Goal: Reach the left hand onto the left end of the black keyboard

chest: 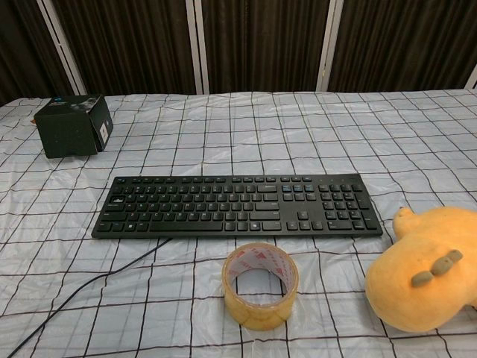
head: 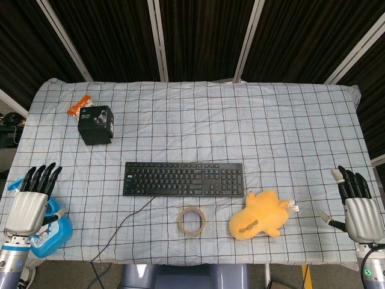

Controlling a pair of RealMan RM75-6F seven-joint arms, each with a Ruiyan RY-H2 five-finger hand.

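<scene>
The black keyboard (head: pixel 183 179) lies flat near the middle of the checked tablecloth, its left end (head: pixel 129 179) toward my left side; it also shows in the chest view (chest: pixel 237 206). My left hand (head: pixel 30 201) hovers at the table's front left corner, fingers straight and apart, holding nothing, well to the left of the keyboard. My right hand (head: pixel 358 208) hangs at the front right corner, fingers spread and empty. Neither hand shows in the chest view.
A black box (head: pixel 96 124) stands behind the keyboard's left end, an orange packet (head: pixel 79 105) beyond it. A tape roll (head: pixel 191 220) and a yellow plush toy (head: pixel 260 214) lie in front of the keyboard. The keyboard cable (head: pixel 123 226) trails to the front edge. A blue object (head: pixel 51 229) sits under my left hand.
</scene>
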